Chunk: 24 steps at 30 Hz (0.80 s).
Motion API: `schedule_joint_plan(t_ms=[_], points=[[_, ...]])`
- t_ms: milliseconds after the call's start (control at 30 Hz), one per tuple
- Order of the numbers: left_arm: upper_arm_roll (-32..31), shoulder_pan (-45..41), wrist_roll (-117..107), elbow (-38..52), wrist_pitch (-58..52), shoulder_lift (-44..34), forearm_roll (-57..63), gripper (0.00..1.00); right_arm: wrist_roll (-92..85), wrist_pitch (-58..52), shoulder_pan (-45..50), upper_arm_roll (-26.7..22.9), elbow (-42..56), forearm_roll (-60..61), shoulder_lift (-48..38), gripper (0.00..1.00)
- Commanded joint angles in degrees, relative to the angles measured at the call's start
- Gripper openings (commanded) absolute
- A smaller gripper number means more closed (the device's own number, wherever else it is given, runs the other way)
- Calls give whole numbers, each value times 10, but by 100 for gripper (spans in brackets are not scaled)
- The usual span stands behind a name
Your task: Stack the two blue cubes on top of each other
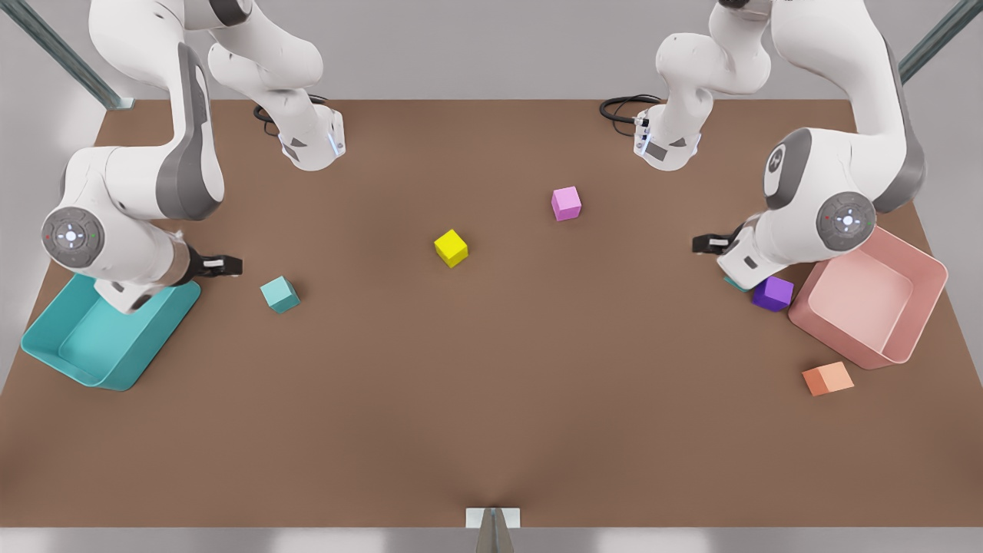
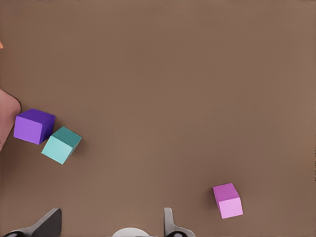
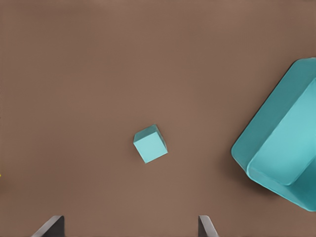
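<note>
Touching purple cube (image 2: 33,126), one teal cube (image 2: 61,145), pink bin (image 1: 875,296) alongside

the right wrist view looks straight down on the brown table (image 3: 148,59). one teal cube (image 3: 150,143) rests flat on the table, rotated slightly relative to the frame, with its lighter top face and one darker side face visible. the large teal bin (image 3: 256,148) sits well apart from the cube, set at an angle, its rim and inner floor exposed. the right gripper (image 3: 131,228) hangs above the table with its two dark fingertips (image 3: 52,226) spread wide, nothing between them, clear of the cube.
</note>
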Motion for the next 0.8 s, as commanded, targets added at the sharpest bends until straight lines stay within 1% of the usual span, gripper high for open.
schedule_joint_plan(t_ms=[0,100,133,200,233,300,367,400,433,500,567,600,700,767], points=[[2,12,22,11,25,7,0,100,-11,65,0,0,0,0,-1,100],[2,17,21,11,24,19,-1,100,-2,70,0,-3,-6,-2,1,100],[2,16,19,10,24,22,-1,100,46,73,-3,-3,-8,-4,31,100],[2,17,21,10,19,30,-4,100,215,110,-4,-3,-71,-3,37,100],[2,17,21,10,18,30,-4,100,267,121,-4,-3,-92,-3,40,100],[2,18,21,10,17,30,-4,100,296,186,-23,-4,-152,3,42,100],[2,22,21,9,7,34,-4,100,296,255,-42,-4,-210,7,26,100],[2,21,21,10,-7,33,-4,100,295,270,-47,-5,-217,6,24,100],[2,22,21,10,-7,33,-4,100,326,270,-64,-13,-202,6,31,100],[2,24,20,10,-6,39,-4,100,362,331,-72,-14,-223,48,28,100],[2,23,21,10,11,51,-4,100,362,446,-77,-14,-291,79,6,100],[2,24,21,11,12,51,-4,100,362,483,-79,-14,-326,86,-8,100],[2,29,21,10,11,51,-5,100,362,582,-78,-14,-421,119,-42,100],[2,30,21,10,11,51,-6,100,362,608,-74,-13,-442,154,-52,100]])
